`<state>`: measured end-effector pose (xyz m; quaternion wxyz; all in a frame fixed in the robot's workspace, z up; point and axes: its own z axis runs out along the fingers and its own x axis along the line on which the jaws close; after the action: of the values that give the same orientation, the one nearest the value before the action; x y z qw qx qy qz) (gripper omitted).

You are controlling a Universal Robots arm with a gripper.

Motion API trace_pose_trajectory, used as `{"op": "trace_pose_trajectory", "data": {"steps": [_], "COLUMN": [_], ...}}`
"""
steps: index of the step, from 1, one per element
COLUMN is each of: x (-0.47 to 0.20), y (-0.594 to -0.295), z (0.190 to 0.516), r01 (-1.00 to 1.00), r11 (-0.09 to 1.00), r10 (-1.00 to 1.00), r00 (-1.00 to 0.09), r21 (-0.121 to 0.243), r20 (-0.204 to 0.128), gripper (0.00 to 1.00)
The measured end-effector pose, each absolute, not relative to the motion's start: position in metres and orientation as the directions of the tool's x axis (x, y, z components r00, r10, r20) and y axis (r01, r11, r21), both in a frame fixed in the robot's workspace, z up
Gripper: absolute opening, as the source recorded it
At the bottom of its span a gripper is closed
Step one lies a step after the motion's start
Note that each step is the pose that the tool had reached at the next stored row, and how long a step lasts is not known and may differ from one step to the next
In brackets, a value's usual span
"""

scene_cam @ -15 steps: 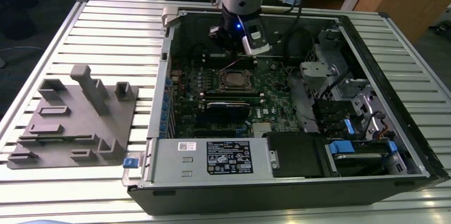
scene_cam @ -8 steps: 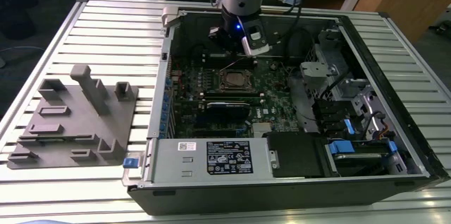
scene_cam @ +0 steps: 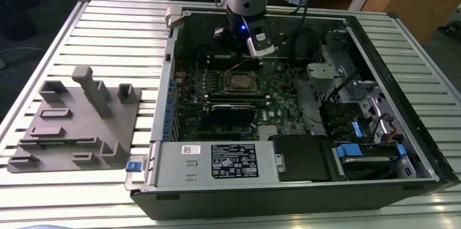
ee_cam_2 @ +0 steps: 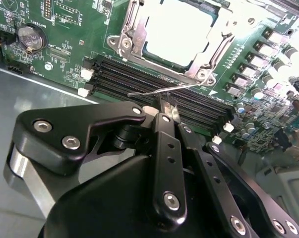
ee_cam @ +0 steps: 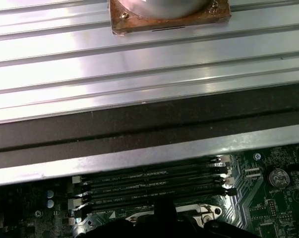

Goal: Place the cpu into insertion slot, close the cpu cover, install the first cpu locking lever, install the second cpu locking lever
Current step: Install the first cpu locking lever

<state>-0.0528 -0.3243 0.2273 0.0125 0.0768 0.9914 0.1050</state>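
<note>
One thin wire lever (ee_cam_2: 144, 92) is the step in hand, as I judge it. In the second wrist view the end effector (ee_cam_2: 165, 108) has its fingers drawn together, tips right at that lever, just beside the memory slots (ee_cam_2: 139, 79). They do not pinch the wire; whether they press on it I cannot tell. The cpu (ee_cam_2: 181, 25) lies flat in its seat and the cover (ee_cam_2: 131, 29) looks down around it, so seating and closing seem done. To do this well, I would make contact near the lever's free end, sweep it along its own arc rather than straight down, and hold the tips off the memory latches. A springy wire like this could slip off smooth fingers.

Containers, left to right in the exterior view:
- A grey fixture (scene_cam: 72, 126) with posts and pockets lies on the table (scene_cam: 108, 29) at 9 o'clock of the case (scene_cam: 288, 199).
- Inside the case, a power supply (scene_cam: 209, 161) sits at 6 o'clock.
- The slot (scene_cam: 226, 82) holding the cpu is near the middle, with the end effector at its 12 o'clock.
- Drive bays (scene_cam: 367, 153) with blue tabs sit at 4 o'clock.
</note>
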Motion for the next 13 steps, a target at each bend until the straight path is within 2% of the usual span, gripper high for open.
{"op": "trace_pose_trajectory", "data": {"steps": [13], "x": [-0.0516], "y": [-0.3228], "z": [0.2248], "r01": [0.150], "r11": [0.969], "r10": [0.155], "r00": [-0.988], "r21": [0.194], "r20": [-0.011], "gripper": [0.11]}}
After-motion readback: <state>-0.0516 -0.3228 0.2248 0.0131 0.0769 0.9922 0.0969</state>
